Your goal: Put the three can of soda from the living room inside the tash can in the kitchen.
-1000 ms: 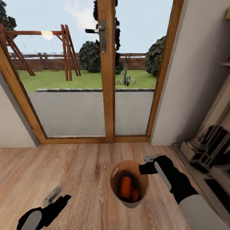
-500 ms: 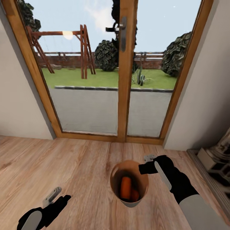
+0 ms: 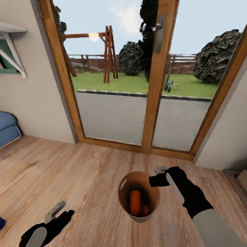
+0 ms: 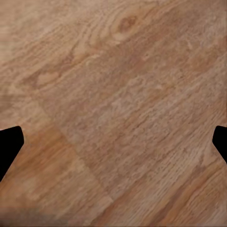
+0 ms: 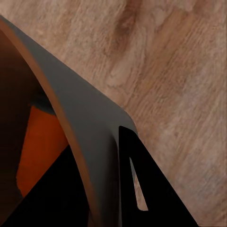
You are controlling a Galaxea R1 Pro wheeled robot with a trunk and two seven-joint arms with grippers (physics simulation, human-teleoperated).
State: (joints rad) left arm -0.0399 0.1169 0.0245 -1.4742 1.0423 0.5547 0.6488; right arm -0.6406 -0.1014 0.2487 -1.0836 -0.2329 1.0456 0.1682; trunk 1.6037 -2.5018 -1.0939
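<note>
Risk sits at the rim: the right claw (image 3: 158,175), black with grey tips, is clamped on the edge of the round tapered bin with dark grey outside and glossy brown inside (image 3: 155,200), one finger inside the wall and one outside in the right wrist view, so a jolt while the base turns could, I judge, slip that thin hold and tip the bin onto the pale wooden plank floor (image 3: 85,171). Two orange drink cans (image 3: 135,201) lie inside the bin; a third can I cannot make out, so the count may be short. The left claw (image 3: 56,212) hangs low beside the bin, well apart from it, fingers spread with nothing but floor between them. Beyond the bin stands the wood-framed glass double door (image 3: 152,85), giving onto a lawn and swing frame. Against the picture of a second ago, the whole view has swung: the door has slid across, and a blue seat (image 3: 7,128) has come in at the edge, while arms and bin kept their places.
</note>
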